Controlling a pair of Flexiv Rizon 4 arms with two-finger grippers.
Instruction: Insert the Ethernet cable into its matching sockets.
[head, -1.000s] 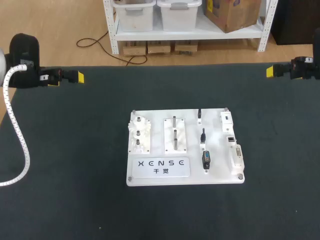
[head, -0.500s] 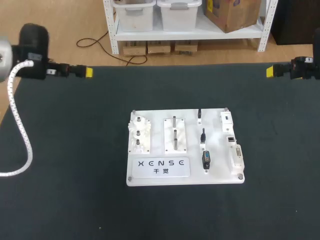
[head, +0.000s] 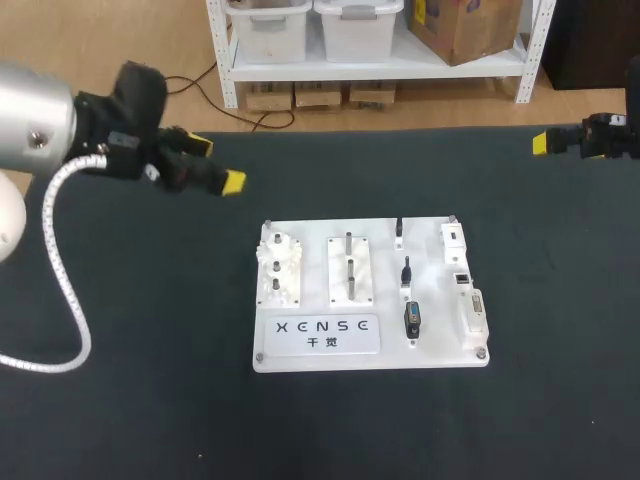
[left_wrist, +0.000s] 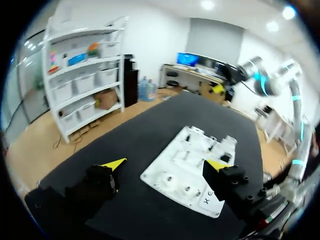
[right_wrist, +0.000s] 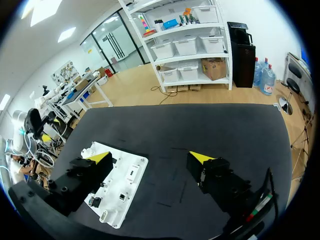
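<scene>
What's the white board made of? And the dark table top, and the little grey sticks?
White board: probably smooth hard plastic, evenly white with crisp edges; painted metal is possible. Dark table top: a matte mat, maybe felt or rubber, showing no shine. Little grey sticks: likely metal, thin, straight and grey.

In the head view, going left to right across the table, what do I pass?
Left claw → white gear block → peg block → black plug → white connector block → right claw.
</scene>
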